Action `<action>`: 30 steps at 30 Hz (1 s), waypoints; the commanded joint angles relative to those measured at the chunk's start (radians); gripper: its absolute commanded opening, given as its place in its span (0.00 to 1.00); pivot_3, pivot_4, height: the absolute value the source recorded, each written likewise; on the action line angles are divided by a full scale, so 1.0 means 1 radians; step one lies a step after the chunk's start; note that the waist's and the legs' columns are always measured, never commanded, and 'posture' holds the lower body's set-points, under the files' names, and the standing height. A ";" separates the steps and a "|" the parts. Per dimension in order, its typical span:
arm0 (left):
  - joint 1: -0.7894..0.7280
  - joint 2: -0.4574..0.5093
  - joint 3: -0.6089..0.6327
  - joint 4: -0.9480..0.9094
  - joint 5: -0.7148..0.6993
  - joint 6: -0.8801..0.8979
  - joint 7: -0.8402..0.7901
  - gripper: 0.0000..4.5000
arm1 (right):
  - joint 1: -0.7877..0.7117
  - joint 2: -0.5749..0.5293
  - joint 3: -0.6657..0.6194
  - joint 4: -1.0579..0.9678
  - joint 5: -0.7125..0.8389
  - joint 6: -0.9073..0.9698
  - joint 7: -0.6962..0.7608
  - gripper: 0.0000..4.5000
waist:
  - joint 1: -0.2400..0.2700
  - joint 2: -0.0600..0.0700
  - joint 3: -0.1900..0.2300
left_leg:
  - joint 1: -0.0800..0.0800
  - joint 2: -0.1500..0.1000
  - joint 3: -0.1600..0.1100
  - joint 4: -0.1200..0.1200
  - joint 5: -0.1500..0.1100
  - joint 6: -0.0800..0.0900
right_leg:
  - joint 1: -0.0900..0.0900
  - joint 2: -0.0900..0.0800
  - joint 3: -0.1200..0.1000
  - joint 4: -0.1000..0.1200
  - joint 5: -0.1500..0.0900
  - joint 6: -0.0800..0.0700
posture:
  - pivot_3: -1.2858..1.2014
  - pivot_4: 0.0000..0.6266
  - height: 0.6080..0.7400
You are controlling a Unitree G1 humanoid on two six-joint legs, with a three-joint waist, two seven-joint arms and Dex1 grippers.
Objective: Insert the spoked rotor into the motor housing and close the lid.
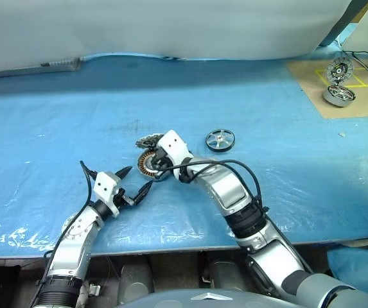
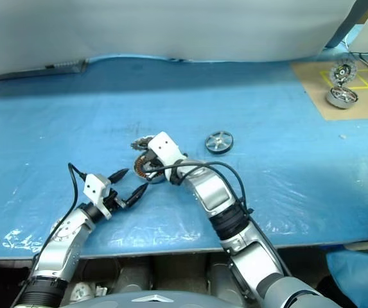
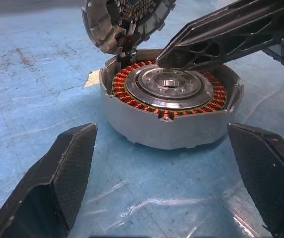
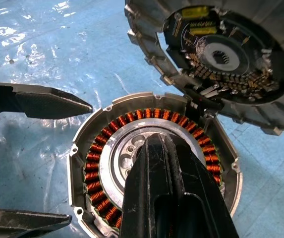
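The motor housing (image 3: pixel 169 111) sat mid-bench (image 1: pixel 55 128) with its lid (image 4: pixel 221 54) tilted up at its 12 o'clock rim; the right pincer (image 4: pixel 154 144), fingers together, rested its tip on the housing's centre; the left pincer (image 1: pixel 137 179) stood wide apart at the housing's 7 o'clock, holding nothing; the spoked rotor (image 1: pixel 219 140) lay at 3 o'clock, apart.

Blue plastic-covered table (image 1: pixel 55 128), white wall (image 1: pixel 171 25) behind.

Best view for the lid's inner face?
Right wrist view: the lid stands hinged open behind the motor housing, its inner face and toothed edge plain. Left wrist view cuts off its top. Both eye views show it small, partly behind the right gripper.
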 commanded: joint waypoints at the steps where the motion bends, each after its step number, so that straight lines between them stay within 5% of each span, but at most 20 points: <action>1: -0.005 0.005 0.003 -0.028 -0.001 -0.009 0.002 1.00 | -0.003 0.007 0.007 -0.013 0.012 -0.013 0.013 0.00 | 0.000 0.000 0.000 | 0.000 0.000 0.000 0.000 0.000 0.000 | 0.000 0.000 0.000 0.000 0.000 0.000 | 0.52 0.24 1.00; 30: -0.011 0.001 0.007 -0.002 0.002 -0.023 0.001 1.00 | 0.015 0.011 -0.001 0.023 0.025 0.016 0.044 0.00 | 0.000 0.000 0.000 | 0.000 0.000 0.000 0.000 0.000 0.000 | 0.000 0.000 0.000 0.000 0.000 0.000 | 0.52 0.24 1.00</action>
